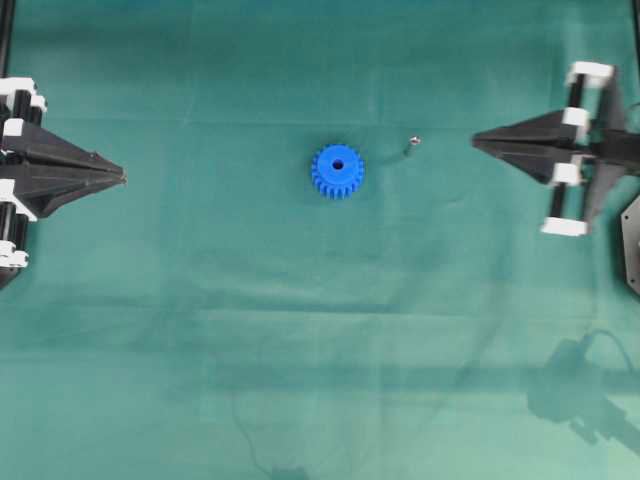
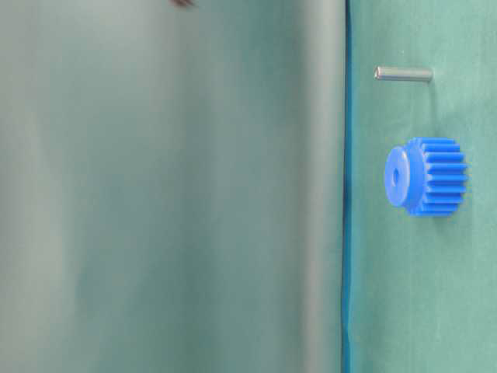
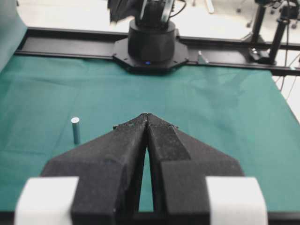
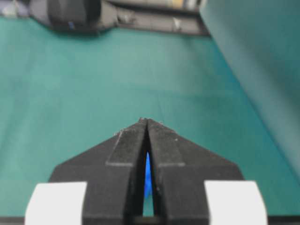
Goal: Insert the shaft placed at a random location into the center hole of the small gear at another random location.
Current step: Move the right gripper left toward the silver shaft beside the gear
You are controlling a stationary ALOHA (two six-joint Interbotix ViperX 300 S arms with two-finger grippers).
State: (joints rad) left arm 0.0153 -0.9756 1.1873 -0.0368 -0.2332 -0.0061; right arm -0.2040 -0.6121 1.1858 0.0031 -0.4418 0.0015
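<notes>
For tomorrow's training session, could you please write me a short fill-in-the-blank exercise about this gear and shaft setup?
1. The small gear is coloured ____.
2. In the overhead view, the shaft lies nearer the ____ hand than the other hand.
3. The center hole has ____ inserted in it.
4. The left hand has its fingers pressed ____.

Missing words: blue; right; nothing; together

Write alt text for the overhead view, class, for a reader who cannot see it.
A small blue gear lies flat mid-table on green cloth, its center hole facing up, with a tiny metal shaft standing apart to its right. Closed black left gripper and right gripper point inward from the edges.
</notes>
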